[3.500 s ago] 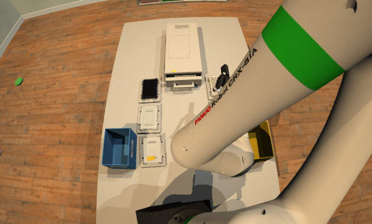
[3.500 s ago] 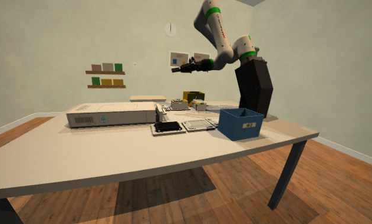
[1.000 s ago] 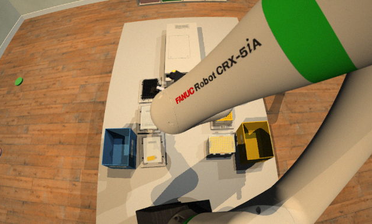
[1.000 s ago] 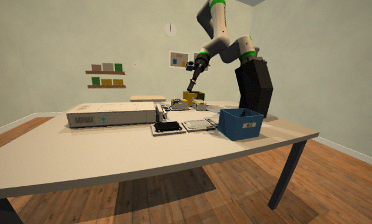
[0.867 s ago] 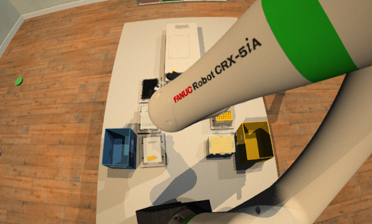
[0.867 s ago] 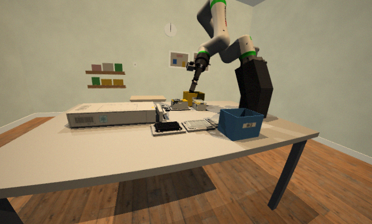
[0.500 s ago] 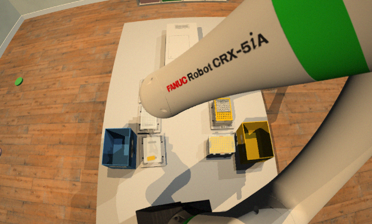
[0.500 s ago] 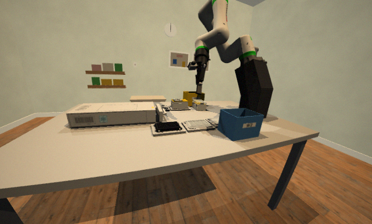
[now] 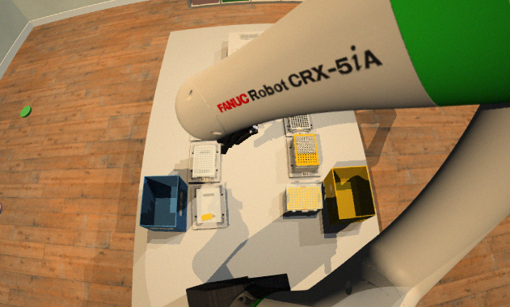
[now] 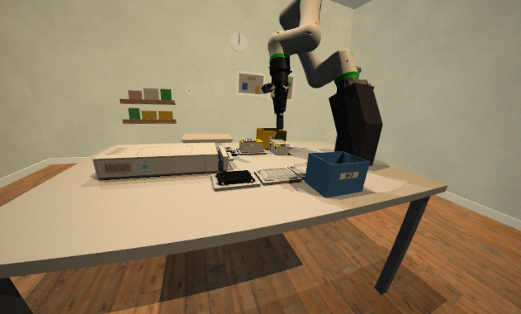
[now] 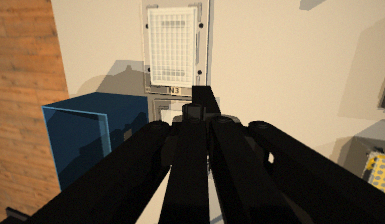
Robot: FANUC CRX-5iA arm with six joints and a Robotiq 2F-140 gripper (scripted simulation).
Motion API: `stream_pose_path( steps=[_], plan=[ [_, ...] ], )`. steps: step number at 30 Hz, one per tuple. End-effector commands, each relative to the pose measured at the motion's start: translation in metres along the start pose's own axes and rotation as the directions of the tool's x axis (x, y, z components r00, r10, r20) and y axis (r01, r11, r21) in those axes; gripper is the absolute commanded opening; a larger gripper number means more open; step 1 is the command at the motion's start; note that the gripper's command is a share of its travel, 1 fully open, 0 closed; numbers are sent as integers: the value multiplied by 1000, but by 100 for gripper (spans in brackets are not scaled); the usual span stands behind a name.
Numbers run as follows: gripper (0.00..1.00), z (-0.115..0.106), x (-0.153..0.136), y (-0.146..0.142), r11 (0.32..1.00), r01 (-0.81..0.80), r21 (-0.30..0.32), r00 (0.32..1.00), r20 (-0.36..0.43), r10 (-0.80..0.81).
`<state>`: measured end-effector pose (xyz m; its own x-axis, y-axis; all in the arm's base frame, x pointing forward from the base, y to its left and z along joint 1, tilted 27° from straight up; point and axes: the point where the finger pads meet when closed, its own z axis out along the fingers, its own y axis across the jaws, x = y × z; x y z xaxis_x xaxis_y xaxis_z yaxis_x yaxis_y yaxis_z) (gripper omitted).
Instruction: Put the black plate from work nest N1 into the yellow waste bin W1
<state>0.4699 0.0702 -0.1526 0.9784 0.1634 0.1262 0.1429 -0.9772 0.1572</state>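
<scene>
The black plate [image 10: 234, 177] lies in its nest at the far end of the left row; in the top view the arm hides it. The yellow bin W1 [image 9: 350, 193] [image 10: 271, 134] stands upright at the right side of the bench [image 9: 257, 178]. My gripper [image 9: 226, 148] [image 10: 279, 122] [image 11: 200, 100] is shut and empty. It points down, well above the bench, over the near end of the white plate [image 9: 204, 161] [image 10: 277, 174] [image 11: 173, 46], which lies in the nest beside the black plate's.
A blue bin [image 9: 164, 202] [image 10: 338, 173] [image 11: 93, 135] stands left of the nest row. A yellow plate [image 9: 303, 198] [image 11: 380, 170] and a yellow rack [image 9: 305, 150] lie near W1. A long beige box [image 10: 155, 160] lies at the bench's far end.
</scene>
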Motion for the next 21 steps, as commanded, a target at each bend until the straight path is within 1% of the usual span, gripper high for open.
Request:
stream_pose_path(
  steps=[1,3,4,6,7,8,10,13,15,19,21],
  plan=[
    [10,-11,-3,13,995,8,-101,1000,23,-6],
    [10,-18,-3,20,995,9,-103,1000,23,-6],
    [10,-21,-3,24,991,11,-135,1000,30,-7],
    [10,-21,-3,24,991,11,-135,1000,30,-7],
    [10,-25,-3,28,986,13,-168,999,37,-7],
    [10,-28,-3,31,985,13,-170,999,38,-7],
    [10,-35,-2,38,972,15,-235,999,47,-5],
    [10,-46,-1,49,971,16,-239,999,47,-4],
    [10,-52,-1,54,953,15,-303,999,51,0],
    [10,-64,1,64,951,15,-308,999,52,1],
    [10,-66,1,65,951,15,-308,999,52,1]
  ],
)
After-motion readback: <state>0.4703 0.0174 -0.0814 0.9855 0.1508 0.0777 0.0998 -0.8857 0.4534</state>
